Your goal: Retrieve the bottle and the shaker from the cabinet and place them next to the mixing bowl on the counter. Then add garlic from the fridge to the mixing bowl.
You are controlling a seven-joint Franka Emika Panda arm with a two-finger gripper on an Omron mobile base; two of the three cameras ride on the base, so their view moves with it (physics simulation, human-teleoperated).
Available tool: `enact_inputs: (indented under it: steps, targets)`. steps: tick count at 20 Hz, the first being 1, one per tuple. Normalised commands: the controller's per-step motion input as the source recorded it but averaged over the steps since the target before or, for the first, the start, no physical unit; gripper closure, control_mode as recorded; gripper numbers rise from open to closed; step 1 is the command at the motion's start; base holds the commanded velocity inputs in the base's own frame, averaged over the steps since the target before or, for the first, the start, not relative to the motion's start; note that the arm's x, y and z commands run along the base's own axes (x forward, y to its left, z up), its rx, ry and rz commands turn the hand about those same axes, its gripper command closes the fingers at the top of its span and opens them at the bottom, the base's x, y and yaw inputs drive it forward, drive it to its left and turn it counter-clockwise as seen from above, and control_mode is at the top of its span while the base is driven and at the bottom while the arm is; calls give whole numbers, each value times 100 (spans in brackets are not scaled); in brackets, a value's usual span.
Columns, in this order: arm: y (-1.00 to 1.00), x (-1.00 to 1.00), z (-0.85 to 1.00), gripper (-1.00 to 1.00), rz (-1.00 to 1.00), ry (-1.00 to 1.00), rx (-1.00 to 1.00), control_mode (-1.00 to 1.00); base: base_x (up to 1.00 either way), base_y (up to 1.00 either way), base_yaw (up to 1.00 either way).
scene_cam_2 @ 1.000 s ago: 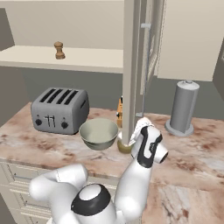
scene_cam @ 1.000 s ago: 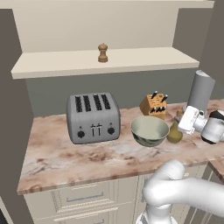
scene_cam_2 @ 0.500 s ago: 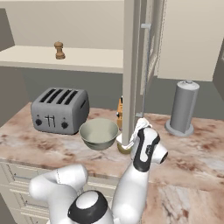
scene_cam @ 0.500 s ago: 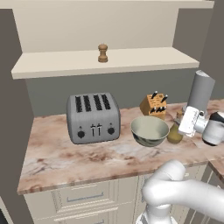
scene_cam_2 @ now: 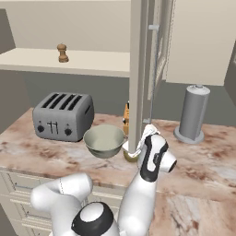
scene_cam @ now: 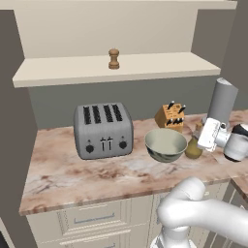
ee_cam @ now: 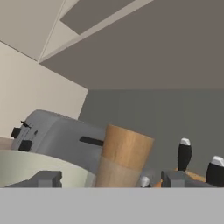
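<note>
Hand view, bottle [ee_cam: 124, 159] upright, stopper up

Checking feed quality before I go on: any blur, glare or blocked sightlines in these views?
Left base view: sharp, evenly lit, no glare. Right base view: a door edge blocks the bottle. Hand view: the brown stopper looms close and soft-edged, the toaster tilted behind.

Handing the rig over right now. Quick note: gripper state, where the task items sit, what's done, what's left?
Gripper: jaws spread, astride the bottle stopper, nothing gripped.
Bottle stands on the counter just right of the mixing bowl: done.
Shaker upright on the cabinet shelf: not yet fetched.
Left: back off the bottle, bring the shaker beside the bowl, then garlic from the fridge into the bowl.
</note>
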Motion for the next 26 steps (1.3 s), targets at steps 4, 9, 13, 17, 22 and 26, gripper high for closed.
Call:
enact_inputs:
  steps: [4,9,13,17,22,26]
  targets:
    - [-3,-20,8,-100,-2,0,0,-100,0,0,0]
    - [-37,-28,34,-100,-6,0,0,-100,0,0,0]
    - [-8,-71,19,-100,-3,0,0,-100,0,0,0]
    - [0,-80,0,-100,-6,2,0,-100,0,0,0]
    - [0,-86,0,-100,-12,5,0,-100,0,0,0]
    - [0,-100,6,-100,-19,6,0,-100,0,0,0]
